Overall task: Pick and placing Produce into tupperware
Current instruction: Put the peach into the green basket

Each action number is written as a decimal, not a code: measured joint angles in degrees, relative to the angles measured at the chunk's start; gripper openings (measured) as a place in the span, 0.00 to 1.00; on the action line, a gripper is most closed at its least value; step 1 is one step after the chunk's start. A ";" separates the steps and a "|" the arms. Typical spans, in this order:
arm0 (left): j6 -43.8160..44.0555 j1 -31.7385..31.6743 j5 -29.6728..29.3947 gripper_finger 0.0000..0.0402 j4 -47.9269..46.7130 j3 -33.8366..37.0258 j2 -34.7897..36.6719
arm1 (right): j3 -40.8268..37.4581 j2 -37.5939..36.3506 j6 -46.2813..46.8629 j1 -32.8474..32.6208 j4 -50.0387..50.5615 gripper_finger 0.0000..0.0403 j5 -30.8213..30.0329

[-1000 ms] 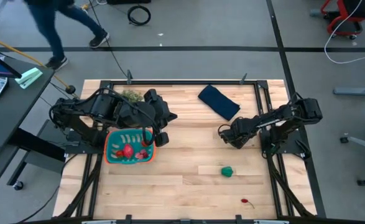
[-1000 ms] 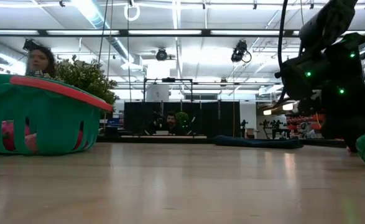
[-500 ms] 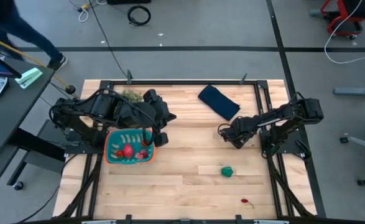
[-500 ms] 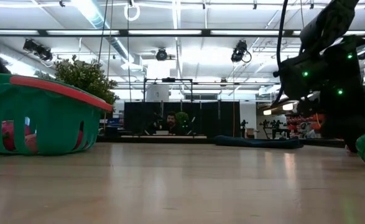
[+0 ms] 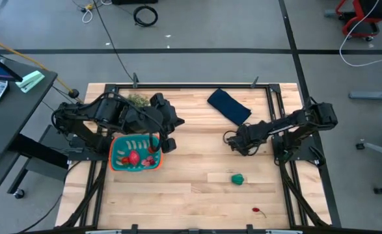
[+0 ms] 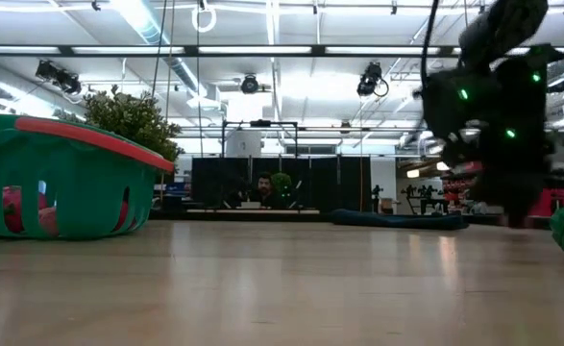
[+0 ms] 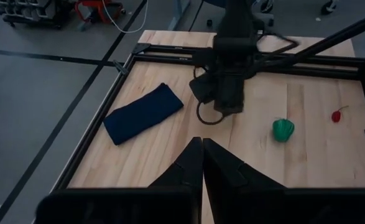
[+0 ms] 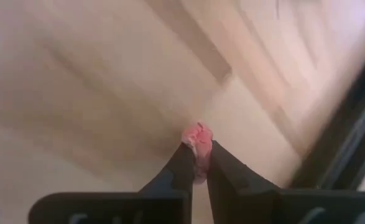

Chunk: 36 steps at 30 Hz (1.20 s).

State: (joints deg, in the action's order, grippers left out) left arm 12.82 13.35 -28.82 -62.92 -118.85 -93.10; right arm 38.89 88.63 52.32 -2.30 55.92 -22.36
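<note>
A bare workshop floor crossed with dark tape lines surrounds the wooden table (image 5: 191,182), framed by black rails. The right gripper (image 8: 198,152) has its jaws pinched on a small pink piece of produce (image 8: 198,137), the soft lump squeezed between the 2 fingertips and poking out past them, just above the boards at the table's right-middle. The left gripper (image 7: 202,149) has its jaws pressed together on nothing and waits at the right rim of the tupperware (image 5: 116,153), the teal container with an orange edge at the left side, where several red and pink pieces already lie. A green toy vegetable (image 5: 238,179) sits near the right arm, a little nearer the front edge, and a small red cherry-like piece (image 5: 258,210) lies close to the front rail. A dark blue folded cloth (image 5: 229,106) rests at the far side, a bushy plant (image 5: 136,99) at the far left.

The step in hand reads as carrying the pink piece over to the container. Done well, it calls for a straight lift before travelling left, enough height to pass over the orange rim, a path that keeps clear of the left arm parked there, and a release low inside so the piece does not bounce out
</note>
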 joint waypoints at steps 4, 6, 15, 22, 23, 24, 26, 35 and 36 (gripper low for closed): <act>-0.01 -0.08 -0.04 0.03 0.04 0.00 0.00 | 6.21 -0.84 0.03 -3.67 -6.52 0.06 -4.44; 0.02 -0.08 -0.02 0.04 0.00 0.00 0.00 | 9.07 -1.34 -0.17 -5.47 -13.97 0.06 -8.33; 1.56 -0.05 -0.02 0.05 -0.04 0.00 0.02 | 11.56 2.72 -28.64 -9.60 -85.82 0.10 -6.94; 1.52 -0.06 0.00 0.03 0.43 0.00 0.02 | 22.46 14.44 -32.35 -10.63 -90.51 0.10 -4.30; 1.52 -0.14 0.00 0.04 0.46 0.00 0.02 | 25.06 16.73 -32.69 -10.55 -88.67 0.10 -4.28; 1.52 -0.32 0.00 0.04 0.77 0.00 0.02 | 28.04 18.92 -32.89 -10.37 -86.55 0.10 -4.12; 1.52 -0.38 0.00 0.05 0.66 -0.02 0.02 | 33.92 22.94 -32.93 -9.82 -80.97 0.10 -3.60; -0.27 -0.36 0.00 0.05 -0.24 -0.02 0.02 | 53.65 37.40 -33.22 -6.79 -69.66 0.11 4.51; -0.27 -0.36 0.00 0.04 -0.45 -0.02 0.02 | 55.17 38.55 -33.42 -6.48 -69.42 0.11 6.58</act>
State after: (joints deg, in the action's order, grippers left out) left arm 12.56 12.99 -28.82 -63.36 -118.87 -93.08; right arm 94.06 127.18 18.90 -8.78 -13.50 -15.78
